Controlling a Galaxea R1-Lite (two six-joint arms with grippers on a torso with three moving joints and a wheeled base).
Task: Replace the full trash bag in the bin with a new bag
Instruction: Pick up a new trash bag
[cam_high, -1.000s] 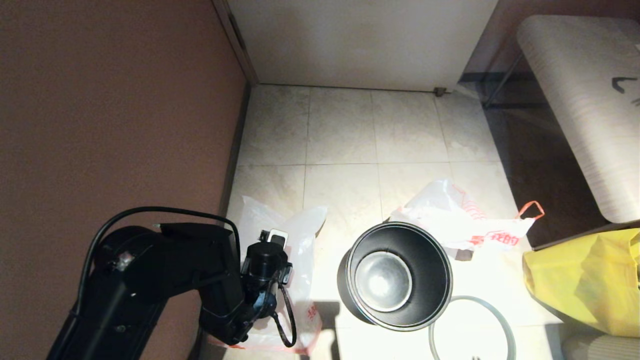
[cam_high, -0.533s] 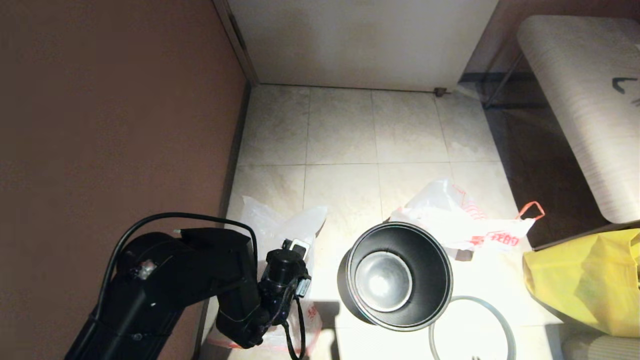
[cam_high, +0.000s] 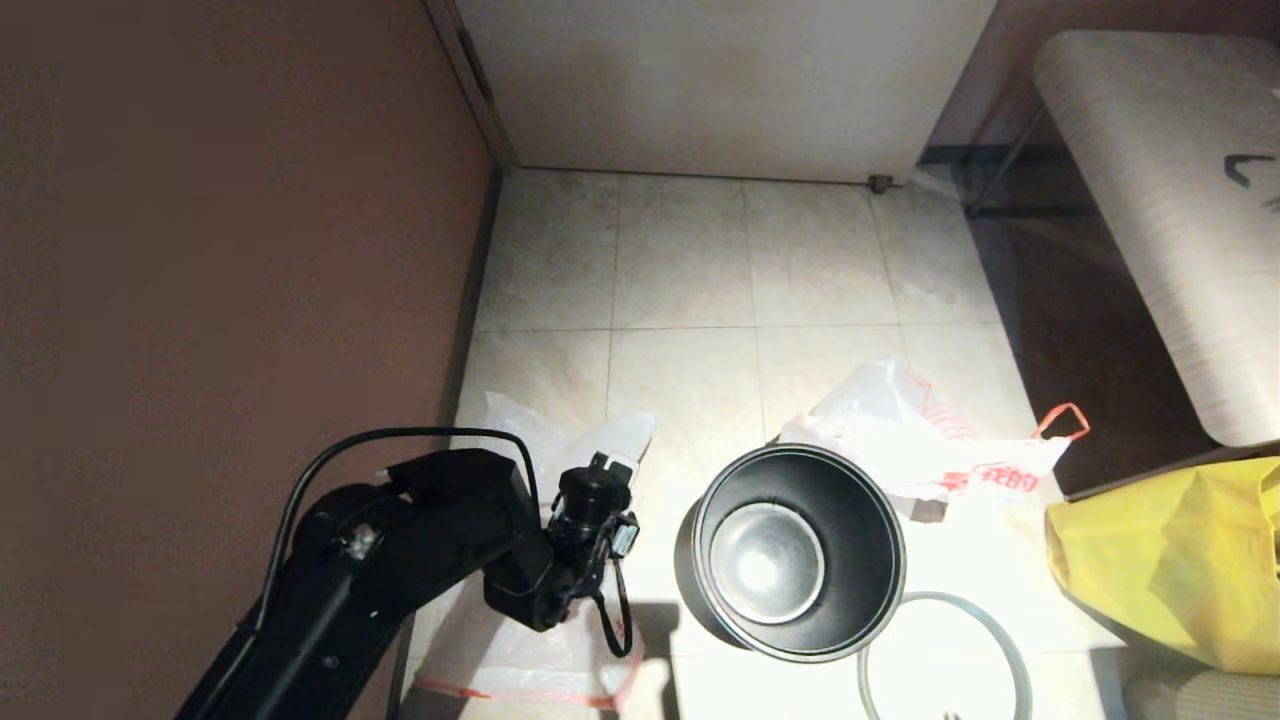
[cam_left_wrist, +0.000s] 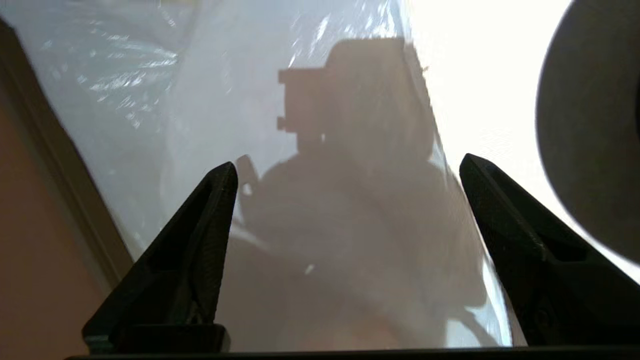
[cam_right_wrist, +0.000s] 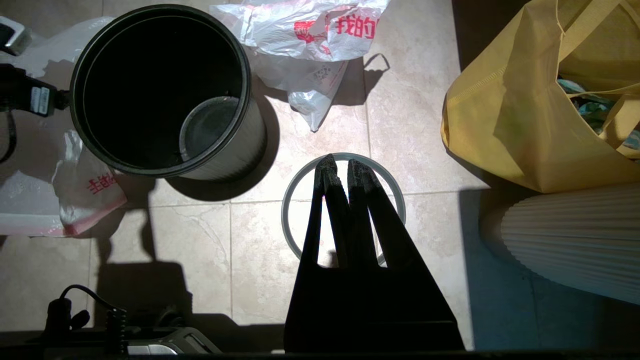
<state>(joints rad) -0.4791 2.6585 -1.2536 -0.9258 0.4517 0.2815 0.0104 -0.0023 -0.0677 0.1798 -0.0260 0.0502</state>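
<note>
The left gripper hangs over a white bag lying flat on the floor tiles by the brown wall; its 2 fingers are spread wide with nothing between them, the plastic below them. In the head view the left arm reaches in from the lower left, its wrist above this bag, just left of the bin.

The bin stands upright on the floor with no bag in it, its black inside and round bottom bare. Its grey hoop lies flat on the tiles just right of and nearer than the bin.

The right gripper hovers above that hoop, its fingers closed together and holding nothing.

A second white bag with red print and a red loop lies crumpled behind the bin to its right, its edge touching the bin. I cannot tell which of the 2 white bags is the full one. A yellow bag stands farther right, below a striped seat.
</note>
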